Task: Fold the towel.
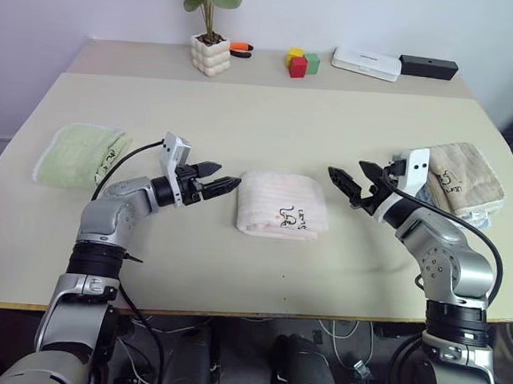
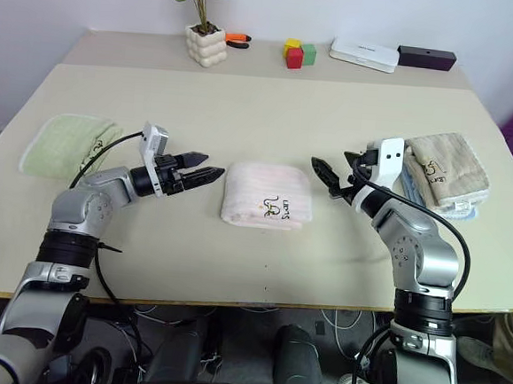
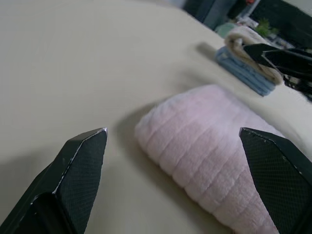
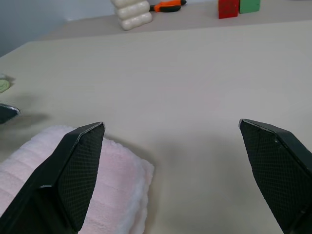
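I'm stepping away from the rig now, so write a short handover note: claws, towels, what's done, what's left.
Left claw: open, holding nothing, hovering just left of the pink towel.
Right claw: open, holding nothing, hovering just right of that towel.
Pink towel: lies folded into a compact rectangle in the middle of the table, embroidered mark up, free of both claws.
Green folded towel lies at the table's left; the beige folded towel sits on a blue one at the right.
Done: the fold looks finished and released.
Left: probably only drawing the arms back; check that the fold is tidy.
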Controlling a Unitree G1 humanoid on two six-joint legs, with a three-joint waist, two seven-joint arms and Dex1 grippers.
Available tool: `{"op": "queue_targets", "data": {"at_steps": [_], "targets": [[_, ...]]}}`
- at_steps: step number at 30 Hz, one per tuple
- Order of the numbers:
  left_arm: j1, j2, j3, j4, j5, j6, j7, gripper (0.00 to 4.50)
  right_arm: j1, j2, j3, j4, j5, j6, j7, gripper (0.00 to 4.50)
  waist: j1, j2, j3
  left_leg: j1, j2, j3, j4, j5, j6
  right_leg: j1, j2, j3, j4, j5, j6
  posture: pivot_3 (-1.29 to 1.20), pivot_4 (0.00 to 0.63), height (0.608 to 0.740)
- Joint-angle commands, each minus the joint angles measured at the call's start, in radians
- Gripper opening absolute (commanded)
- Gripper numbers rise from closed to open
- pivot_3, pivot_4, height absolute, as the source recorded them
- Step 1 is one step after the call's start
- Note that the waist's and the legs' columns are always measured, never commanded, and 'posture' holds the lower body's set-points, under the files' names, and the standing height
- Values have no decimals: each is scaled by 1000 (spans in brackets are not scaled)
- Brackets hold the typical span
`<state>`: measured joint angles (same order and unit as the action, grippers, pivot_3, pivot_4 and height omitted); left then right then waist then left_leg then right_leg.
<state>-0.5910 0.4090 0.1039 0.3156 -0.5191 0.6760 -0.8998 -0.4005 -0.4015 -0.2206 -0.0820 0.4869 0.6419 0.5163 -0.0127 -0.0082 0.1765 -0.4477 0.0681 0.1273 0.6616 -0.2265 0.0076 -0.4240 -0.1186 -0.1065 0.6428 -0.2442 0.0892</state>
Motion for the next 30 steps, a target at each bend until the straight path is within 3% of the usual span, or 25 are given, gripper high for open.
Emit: {"op": "queue_targets", "data": {"at_steps": [1,5,11,20,30], "targets": [[-13,15,71,-38,-110,206,46,4443,13,-38,0,-79,32,-23,62,4500,0,0,0,0,0,0,0,0,0,0,0,0,0,0,0,0,150,740],[48,59,44,-141,-208,457,19,4443,22,-115,-21,-101,66,-71,191,4500,-1,0,1,0,0,0,0,0,0,0,0,0,1,0,0,0,150,740],[47,33,79,-133,-272,612,70,4443,25,-143,8,-102,57,-102,222,4500,1,0,1,2,0,0,0,0,-1,1,0,1,2,0,0,0,150,740],[11,-136,204,-55,-339,780,241,4443,44,-134,30,-117,46,-120,206,4500,3,0,0,2,-1,0,1,0,-1,1,-1,1,2,0,0,0,150,740],[-53,-288,310,65,-315,775,413,4443,39,-138,32,-118,41,-132,190,4500,17,0,0,3,-1,-1,2,0,-1,3,-1,1,2,0,0,0,150,740]]}}
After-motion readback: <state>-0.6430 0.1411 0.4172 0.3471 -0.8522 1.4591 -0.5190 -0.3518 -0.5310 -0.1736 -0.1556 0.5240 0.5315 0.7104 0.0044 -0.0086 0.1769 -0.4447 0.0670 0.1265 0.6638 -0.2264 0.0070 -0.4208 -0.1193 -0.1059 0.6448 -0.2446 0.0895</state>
